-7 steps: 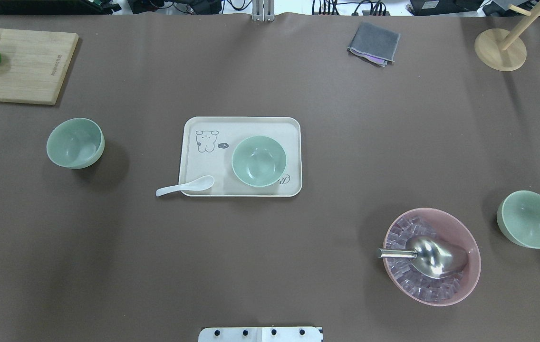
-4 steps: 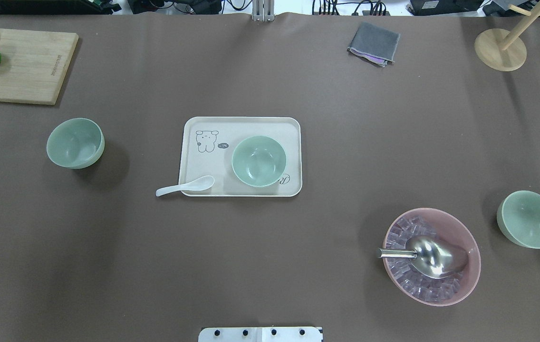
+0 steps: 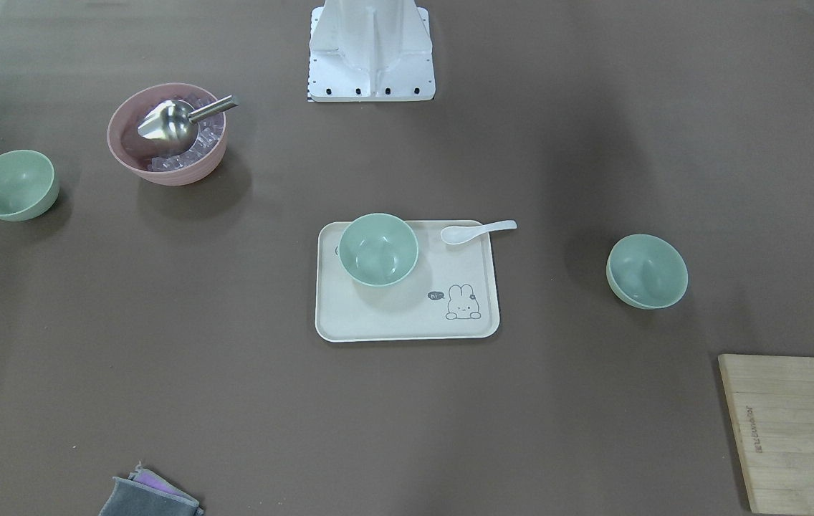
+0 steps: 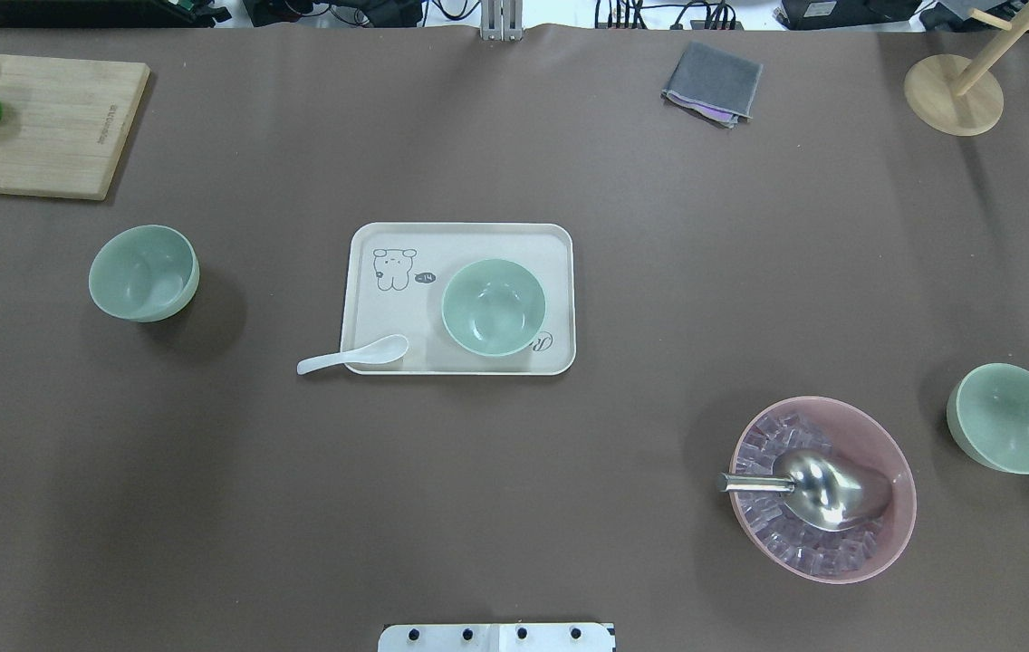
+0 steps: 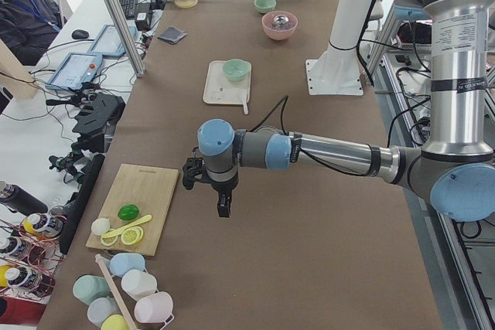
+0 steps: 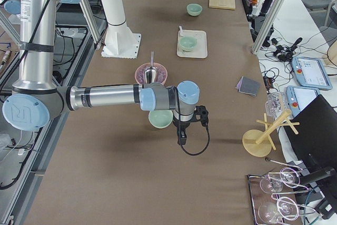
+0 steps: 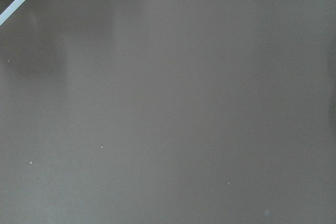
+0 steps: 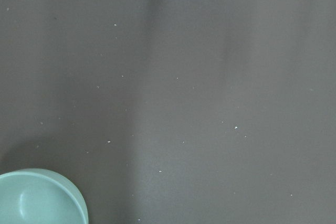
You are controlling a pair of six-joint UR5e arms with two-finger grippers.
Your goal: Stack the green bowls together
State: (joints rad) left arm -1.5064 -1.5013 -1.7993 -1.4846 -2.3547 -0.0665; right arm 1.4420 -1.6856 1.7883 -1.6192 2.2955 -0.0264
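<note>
Three pale green bowls stand apart on the brown table. One green bowl (image 4: 143, 273) is at the left, one (image 4: 493, 307) sits on the cream tray (image 4: 388, 244), and one (image 4: 1008, 417) is at the right. My grippers show only in the side views. The left gripper (image 5: 222, 206) hangs above the table near the cutting board; I cannot tell whether it is open or shut. The right gripper (image 6: 181, 139) hangs just beyond the right bowl (image 6: 160, 118); I cannot tell its state either. The right wrist view catches that bowl's rim (image 8: 37, 198) at the bottom left.
A pink bowl (image 4: 822, 489) with ice cubes and a metal scoop stands beside the right bowl. A white spoon (image 4: 351, 355) lies on the tray's near-left edge. A cutting board (image 4: 43, 127), a grey cloth (image 4: 714, 81) and a wooden stand (image 4: 954, 95) are at the far side.
</note>
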